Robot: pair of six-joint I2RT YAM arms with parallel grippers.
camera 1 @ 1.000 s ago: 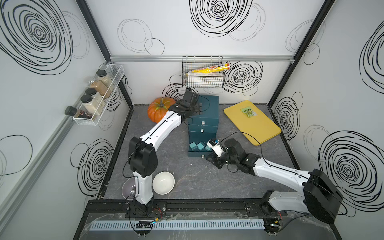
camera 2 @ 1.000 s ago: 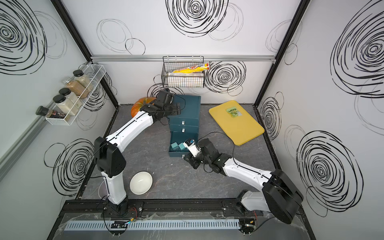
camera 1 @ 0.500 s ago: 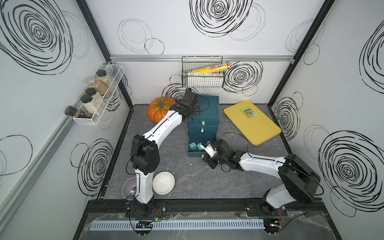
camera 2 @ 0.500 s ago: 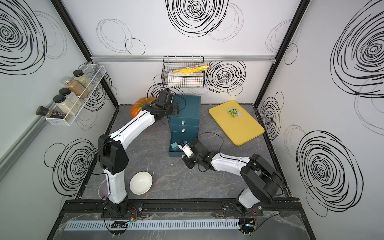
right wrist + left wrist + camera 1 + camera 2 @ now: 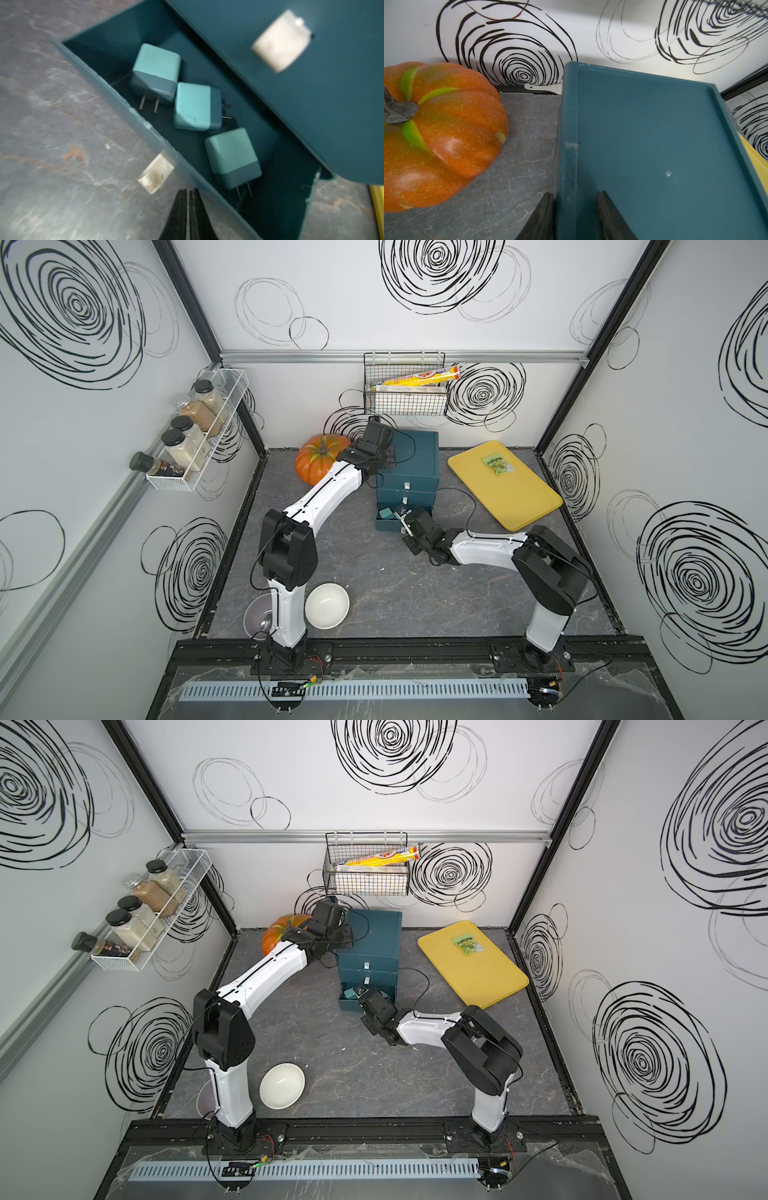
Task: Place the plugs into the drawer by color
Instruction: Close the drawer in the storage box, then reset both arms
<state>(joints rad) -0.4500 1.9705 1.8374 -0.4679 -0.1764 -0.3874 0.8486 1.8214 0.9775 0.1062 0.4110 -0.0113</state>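
Swinging in closer than a second ago, the right gripper (image 5: pixel 188 190) now sits pinched shut and empty just outside the pulled-out bottom drawer (image 5: pixel 124 107), beside its white handle (image 5: pixel 155 173). Three teal plugs (image 5: pixel 195 106) lie inside, just past that front wall. The left gripper (image 5: pixel 575 193) straddles the teal chest's (image 5: pixel 409 456) top side edge; whether it is squeezing, I cannot tell.

Overhead layout in a top view: the dark teal drawer chest (image 5: pixel 374 940) stands at the back of the grey table (image 5: pixel 332 1073), its bottom drawer (image 5: pixel 347 1006) pulled open with a teal plug (image 5: pixel 349 993) showing inside, the right gripper (image 5: pixel 362 999) at that drawer's front and the left gripper (image 5: pixel 345 939) at the chest's upper edge on the side of the orange pumpkin (image 5: pixel 275 934).
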